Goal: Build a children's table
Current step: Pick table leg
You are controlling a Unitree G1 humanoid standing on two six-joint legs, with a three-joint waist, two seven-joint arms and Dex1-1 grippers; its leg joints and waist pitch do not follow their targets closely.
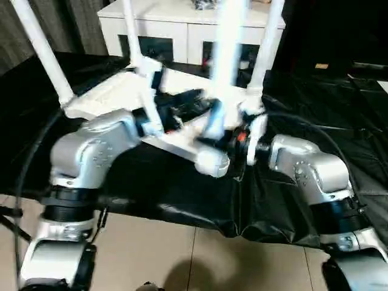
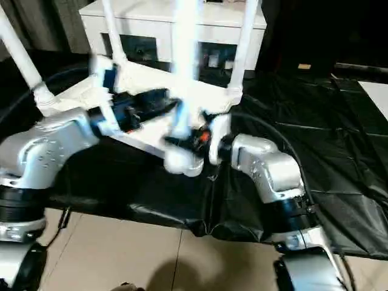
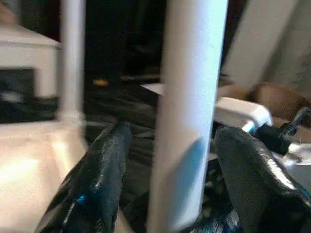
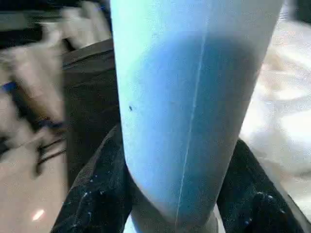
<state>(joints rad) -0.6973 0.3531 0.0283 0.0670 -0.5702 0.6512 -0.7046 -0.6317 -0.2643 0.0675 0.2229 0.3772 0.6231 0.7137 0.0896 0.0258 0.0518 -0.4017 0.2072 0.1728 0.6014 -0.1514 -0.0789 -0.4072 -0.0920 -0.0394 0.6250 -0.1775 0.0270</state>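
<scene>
Three legs already stand upright from the corner sockets of the upturned white top (image 1: 115,91), which lies on the black-covered desk (image 1: 327,115) before the white cabinet (image 1: 182,27). The fourth leg (image 1: 227,54) is held in the air at twelve o'clock above the near corner socket (image 1: 212,162), between my two claws.

Recommended practice for this step: hold the leg plumb over the socket, press straight down, and release only once it sits firm.

Right claw (image 4: 170,213): both fingers (image 4: 92,199) lie against the base of the fourth leg, one at nine o'clock and one at three, gripping it partway closed.

Left claw (image 3: 167,189): fingers (image 3: 104,174) spread wide, gaps visible on both sides of the leg; it brackets the tube without clamping it.

The leg is not yet seated in the socket.
</scene>
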